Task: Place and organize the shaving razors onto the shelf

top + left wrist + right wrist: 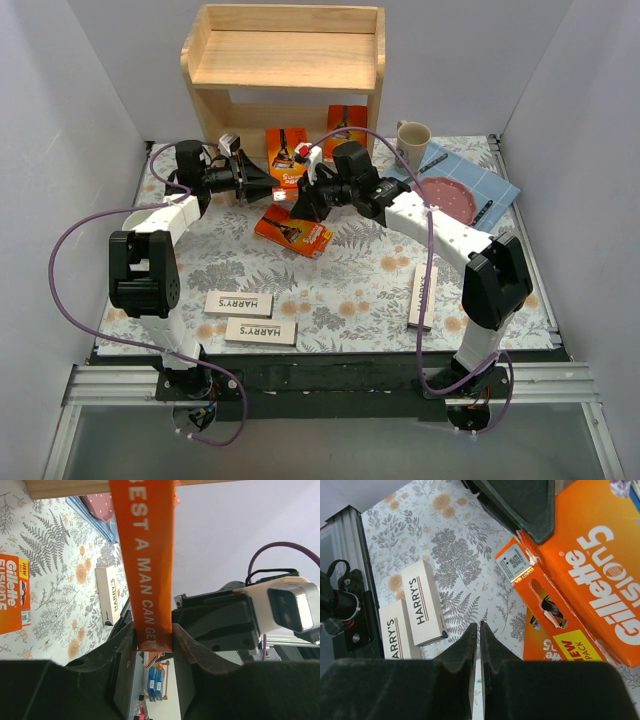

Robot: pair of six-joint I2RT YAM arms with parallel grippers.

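My left gripper [262,180] is shut on the edge of an orange razor pack [285,157] and holds it upright in front of the wooden shelf [285,60]. In the left wrist view the pack [147,565] stands between the fingers of that gripper [152,640]. My right gripper [300,203] is shut and empty, just right of the held pack and above a second orange pack [293,230] lying flat. A third orange pack [345,118] stands in the shelf's lower tier. Two white HARRY'S boxes [238,303] [260,331] lie near left, a third [423,297] near right.
A beige mug [412,143] stands right of the shelf. A blue placemat [495,185] with a red plate [450,198] lies at the back right. The right wrist view shows the shut gripper [479,630], two HARRY'S boxes [422,602] and the orange packs [590,570].
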